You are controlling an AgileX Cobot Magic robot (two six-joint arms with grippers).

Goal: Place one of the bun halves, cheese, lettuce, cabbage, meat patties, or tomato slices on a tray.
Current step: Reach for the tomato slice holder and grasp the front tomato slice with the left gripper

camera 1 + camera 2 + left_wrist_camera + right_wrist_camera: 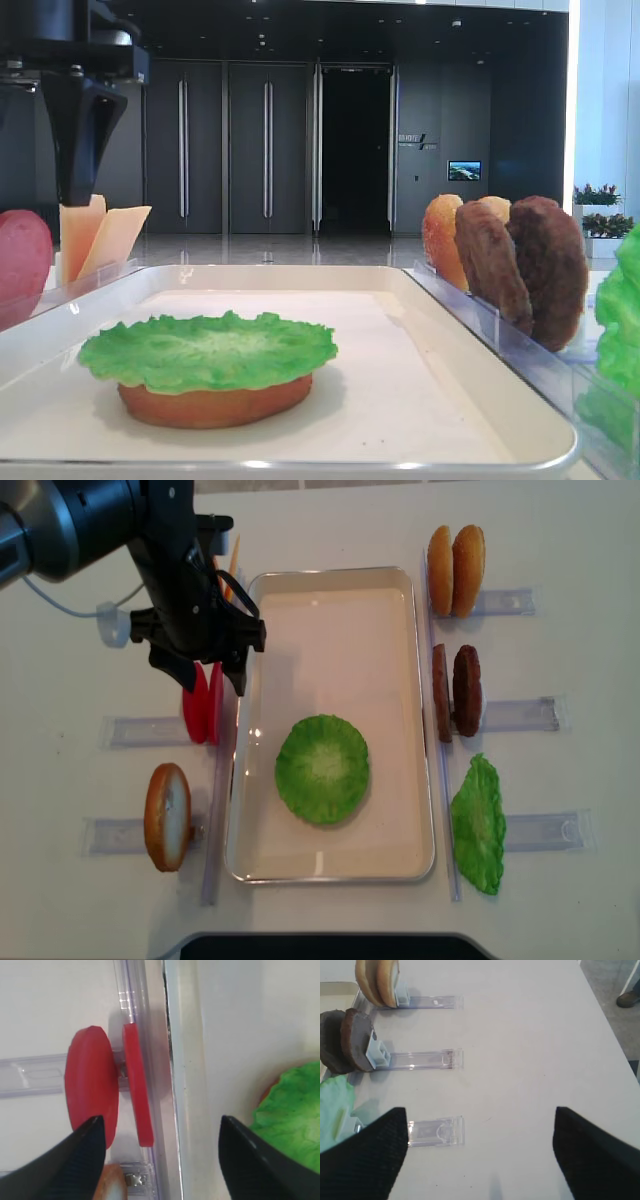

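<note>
The off-white tray [330,600] holds a round lettuce [322,770] leaf lying on a bun half [215,402]. Two red tomato slices [205,702] stand on edge in a rack just left of the tray rim [182,1085]. My left gripper [162,1155] hangs open above them. One finger is over the left tomato slice [92,1095] and the other is over the tray floor. Nothing is held. My right gripper [480,1150] is open over bare table. Whether the longer green leaf [478,825] at the right is the cabbage, I cannot tell.
Clear racks flank the tray. On the left are cheese [100,235] at the back and a bun half [167,817] at the front. On the right are two bun halves [455,570] and two meat patties [455,692].
</note>
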